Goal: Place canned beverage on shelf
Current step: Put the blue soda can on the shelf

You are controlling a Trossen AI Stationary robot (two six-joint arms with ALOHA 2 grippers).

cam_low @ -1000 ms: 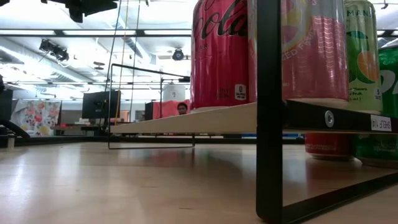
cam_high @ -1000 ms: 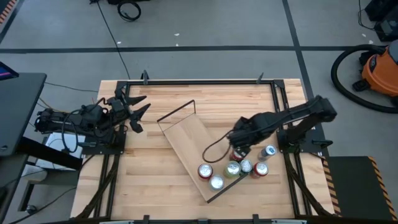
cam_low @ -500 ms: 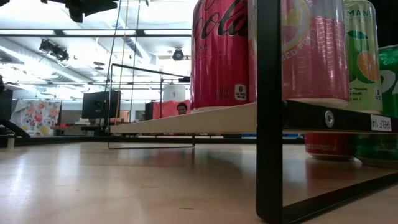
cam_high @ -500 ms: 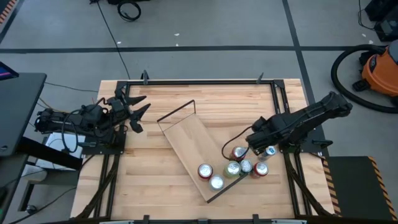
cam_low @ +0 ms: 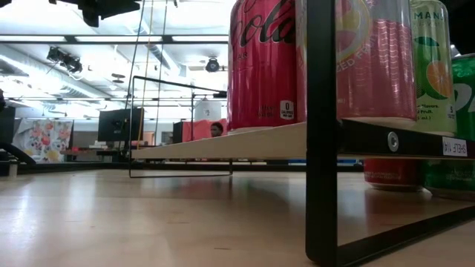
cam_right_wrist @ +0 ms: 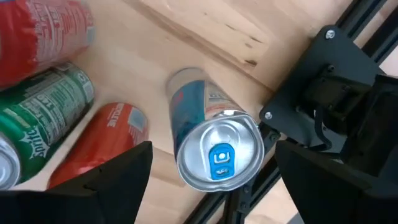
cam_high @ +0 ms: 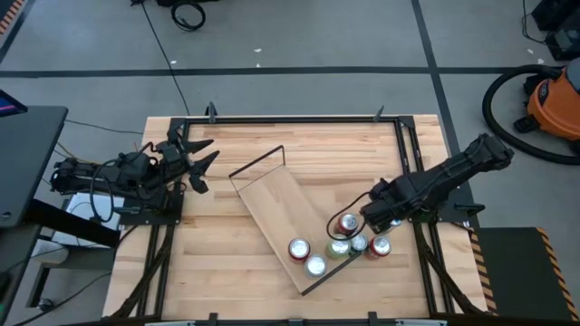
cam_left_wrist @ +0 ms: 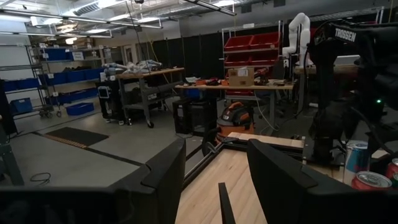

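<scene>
Right gripper (cam_right_wrist: 208,163) has swung off the shelf (cam_high: 276,215) and hangs spread over the blue can (cam_right_wrist: 214,149), lined up to pinch it.

Even overhead light falls on my table (cam_high: 227,272), with only soft shadows beside the cans. From table height, ceiling strips burn white behind the red can (cam_low: 263,63), which looms large and slightly soft. Glare shines off the silver lid (cam_right_wrist: 217,155) under my right wrist, where the red can (cam_right_wrist: 43,34) at the edge blurs.
</scene>
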